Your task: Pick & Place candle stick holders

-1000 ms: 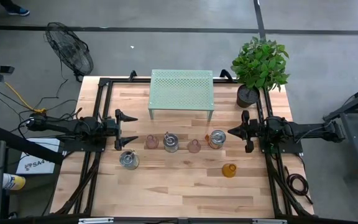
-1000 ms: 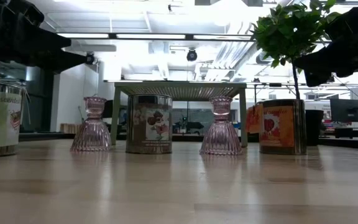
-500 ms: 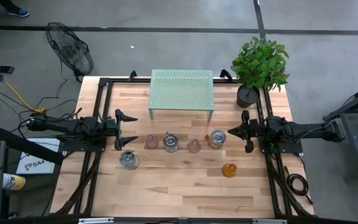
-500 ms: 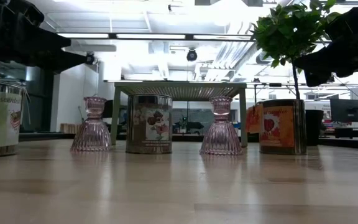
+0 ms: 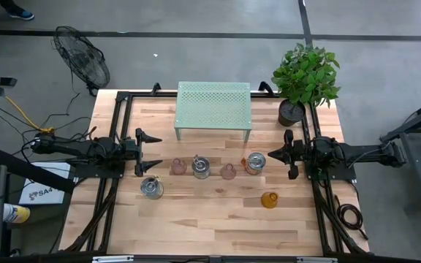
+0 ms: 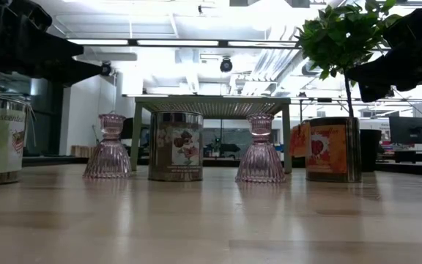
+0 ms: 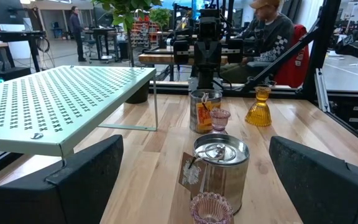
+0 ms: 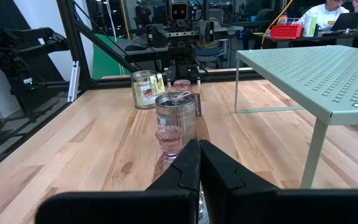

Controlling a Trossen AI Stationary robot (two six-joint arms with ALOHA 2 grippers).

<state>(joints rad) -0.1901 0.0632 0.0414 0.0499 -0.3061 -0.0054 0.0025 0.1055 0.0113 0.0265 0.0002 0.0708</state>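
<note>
Several candle stick holders stand in a loose row mid-table. From left to right there is a silvery tin (image 5: 151,188), a pink glass one (image 5: 177,166), a silvery tin (image 5: 201,167), a pink glass one (image 5: 228,172), and a silvery tin with an orange label (image 5: 254,163). An amber glass one (image 5: 270,200) stands nearer the front. My left gripper (image 5: 158,153) hovers open at the row's left end, with the pink holder (image 7: 210,208) and a tin (image 7: 221,163) ahead of it. My right gripper (image 5: 270,155) hovers shut at the right end, just short of the orange-labelled tin.
A pale green perforated stand (image 5: 213,109) stands on its legs behind the row. A potted plant (image 5: 304,77) is at the far right corner. Bare wood lies in front of the row. A fan (image 5: 82,58) stands on the floor, and a person (image 7: 272,31) sits beyond the table.
</note>
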